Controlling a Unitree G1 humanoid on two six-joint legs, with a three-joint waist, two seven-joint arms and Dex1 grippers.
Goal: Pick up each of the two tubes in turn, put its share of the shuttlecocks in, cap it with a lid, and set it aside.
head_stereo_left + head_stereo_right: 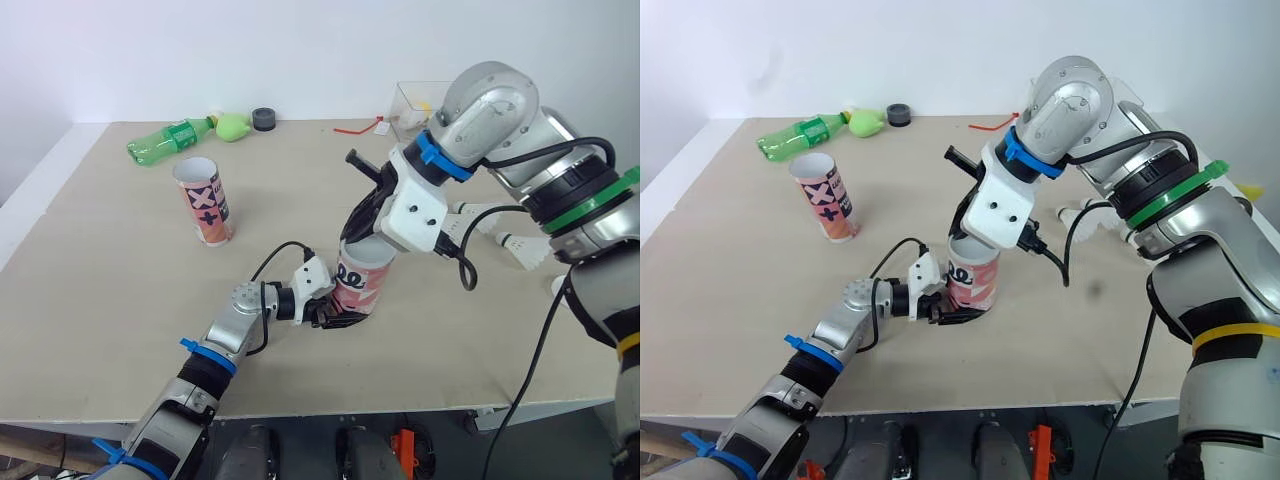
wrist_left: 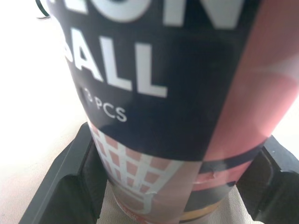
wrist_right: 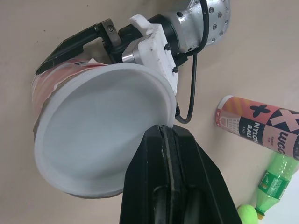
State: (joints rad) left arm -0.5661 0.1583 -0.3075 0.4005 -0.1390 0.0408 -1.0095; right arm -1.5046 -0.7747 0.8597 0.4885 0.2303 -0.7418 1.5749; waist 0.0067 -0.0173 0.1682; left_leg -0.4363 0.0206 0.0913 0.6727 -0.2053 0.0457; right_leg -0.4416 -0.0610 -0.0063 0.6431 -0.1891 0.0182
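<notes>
Tube (image 1: 362, 283) upright on table, near centre, mouth up. Left gripper (image 1: 343, 317) closed around its base, a finger on either side. Right gripper (image 3: 164, 136) pinches white lid (image 3: 100, 126) by the rim, over the mouth. Second tube (image 1: 205, 200) stands far left, well apart. Likely light, thin card with a glossy wrap: grip low, gently, where the base stiffens it.

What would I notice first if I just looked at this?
The two arms meeting mid-table: the left gripper clamps a pink shuttlecock tube near its base while the right gripper pinches a white lid over its top. Behind and to the left, a second tube stands open, and a green bottle lies at the far edge.
</notes>
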